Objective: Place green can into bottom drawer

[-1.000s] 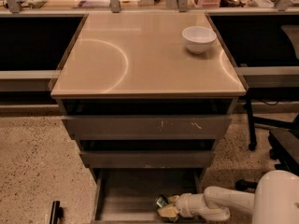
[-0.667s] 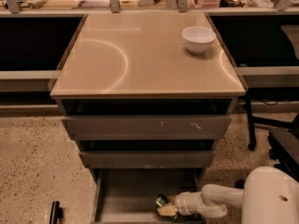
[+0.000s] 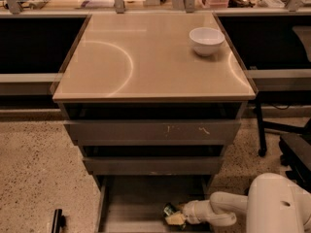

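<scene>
My tool (image 3: 175, 217) reaches from the right into the open bottom drawer (image 3: 131, 203), low over its floor. The green can (image 3: 169, 209) is at the tool's tip, touching it on the upper left. Whether my tool grips the can, I cannot tell.

Robot body was glossy white, smooth & rounded: big bulbous shell (image 3: 279, 205) w/ a small dark dot, slim tubular arm (image 3: 227, 203), ribbed wrist. Gripper (image 3: 174, 218) was pale yellow, low inside bottom drawer (image 3: 131, 203), frame's lower edge.
</scene>
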Controlling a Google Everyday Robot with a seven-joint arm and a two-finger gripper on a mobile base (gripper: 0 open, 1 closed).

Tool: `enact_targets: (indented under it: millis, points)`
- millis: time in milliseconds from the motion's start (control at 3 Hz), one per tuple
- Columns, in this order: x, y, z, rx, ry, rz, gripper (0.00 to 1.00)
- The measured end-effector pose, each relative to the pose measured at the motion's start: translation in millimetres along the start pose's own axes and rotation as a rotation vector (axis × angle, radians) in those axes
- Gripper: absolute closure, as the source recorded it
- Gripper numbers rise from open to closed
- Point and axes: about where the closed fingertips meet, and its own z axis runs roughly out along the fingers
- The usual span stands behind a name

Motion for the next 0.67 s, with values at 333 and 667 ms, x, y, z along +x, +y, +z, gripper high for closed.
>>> enact_targets:
  millis: [333, 667]
  points:
    - [0.0, 0.0, 0.0, 0.000, 0.000, 0.000, 0.58]
    - [0.0, 0.1, 0.1, 0.000, 0.000, 0.000, 0.35]
